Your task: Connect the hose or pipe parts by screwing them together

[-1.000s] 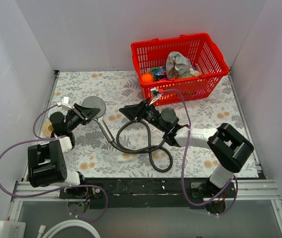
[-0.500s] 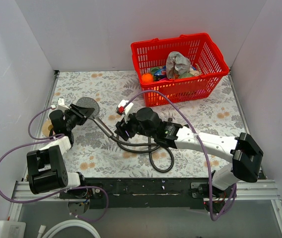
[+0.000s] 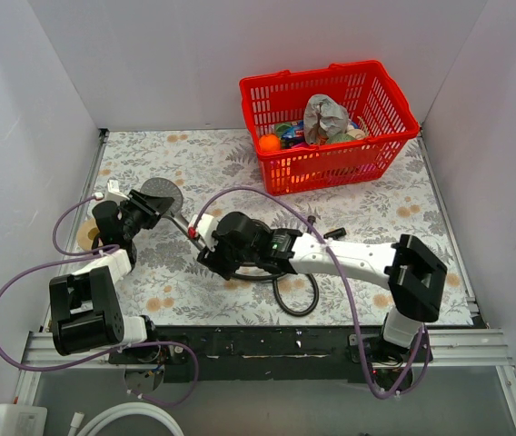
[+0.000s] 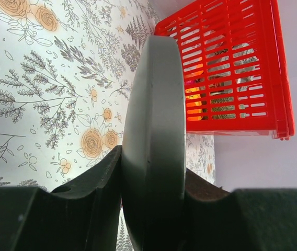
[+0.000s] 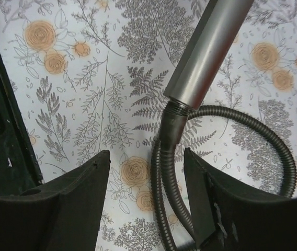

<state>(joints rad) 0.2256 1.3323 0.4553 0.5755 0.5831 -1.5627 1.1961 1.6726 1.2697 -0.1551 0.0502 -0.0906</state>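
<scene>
The grey disc-faced hand shower head point(image 3: 160, 193), at nine o'clock on the floral worktop point(image 3: 376, 209), is clamped by the closed left claw point(image 4: 153, 178), and the open, empty right claw point(image 5: 146, 154) has just been brought astride its joint with the thin black flexible hose point(image 5: 161, 162), so tightening seems next.

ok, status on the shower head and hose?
Left gripper shut on shower head disc. Right gripper open, fingers straddling hose at handle joint. Hose end on handle thread, threads showing. Nothing blocking the joint.

I look over the shower head point(image 3: 160, 193), the hose point(image 5: 160, 178), the red basket point(image 3: 349, 168): no writing I can read.
</scene>
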